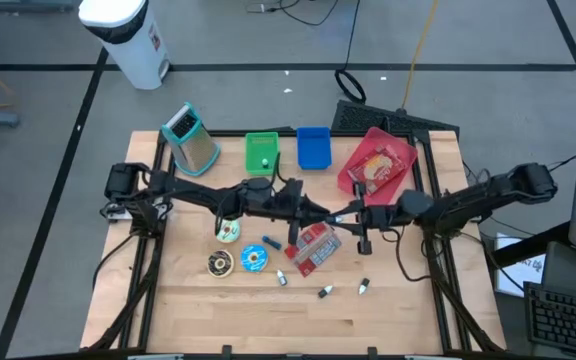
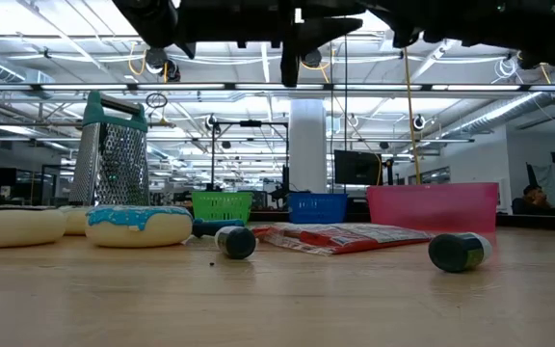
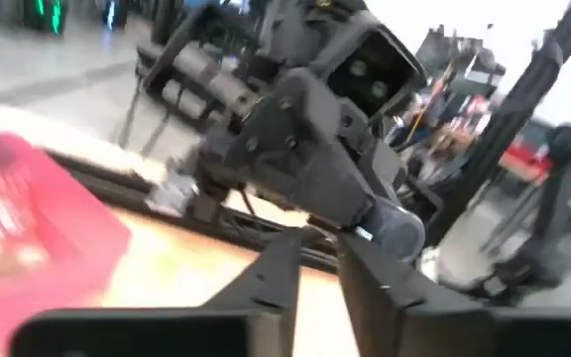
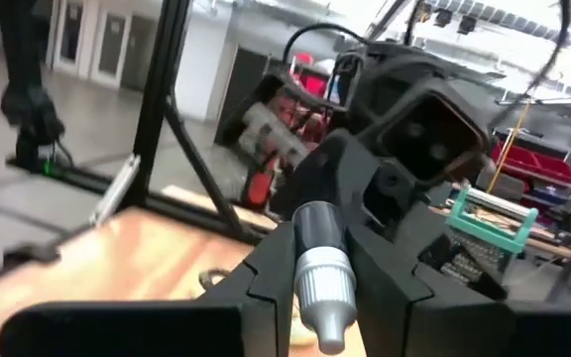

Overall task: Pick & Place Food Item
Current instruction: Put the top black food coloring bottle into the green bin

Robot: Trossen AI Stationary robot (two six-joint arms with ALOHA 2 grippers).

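From above, my left hand (image 1: 328, 212) and right hand (image 1: 361, 214) meet nose to nose, midway between the table's (image 1: 268, 310) side edges: a handover, I judge. The left wrist view shows nothing between the left hand's fingers. In the right wrist view, my right hand pinches a grey cylinder (image 4: 323, 283) aloft. Next I should close the left hand on it before carrying.
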